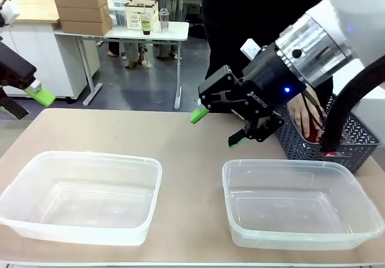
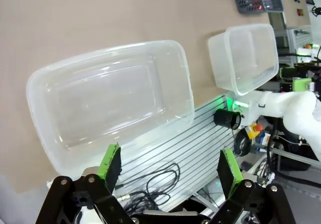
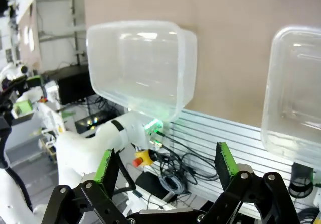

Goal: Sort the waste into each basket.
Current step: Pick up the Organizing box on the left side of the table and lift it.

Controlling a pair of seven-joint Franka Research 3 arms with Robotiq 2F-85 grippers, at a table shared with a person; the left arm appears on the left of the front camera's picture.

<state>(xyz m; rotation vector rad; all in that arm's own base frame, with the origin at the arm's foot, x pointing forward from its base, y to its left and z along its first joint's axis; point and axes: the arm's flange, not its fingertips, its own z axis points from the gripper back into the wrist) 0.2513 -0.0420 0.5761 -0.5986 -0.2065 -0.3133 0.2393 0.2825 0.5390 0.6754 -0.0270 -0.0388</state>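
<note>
Tan tabletop is carrying two empty clear tubs; a person's hand is reaching into the grey lattice basket, where a red can is lying. Left gripper and right gripper are hanging open and empty. Sorting seems unstarted, and the next move is likely calling for a can to be grasped.

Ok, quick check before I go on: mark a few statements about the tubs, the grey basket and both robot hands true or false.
1. The left tub and the right tub both hold nothing. True.
2. The robot's right hand is shut on a can. False: its jaws stand open and empty, above the table beside the grey basket.
3. The person's hand is inside the grey basket. True.
4. The robot's left hand hangs over the right tub. False: it is open at the table's far left edge.
5. The grey basket stands between the tubs. False: it stands beyond the right tub, at the far right.
</note>
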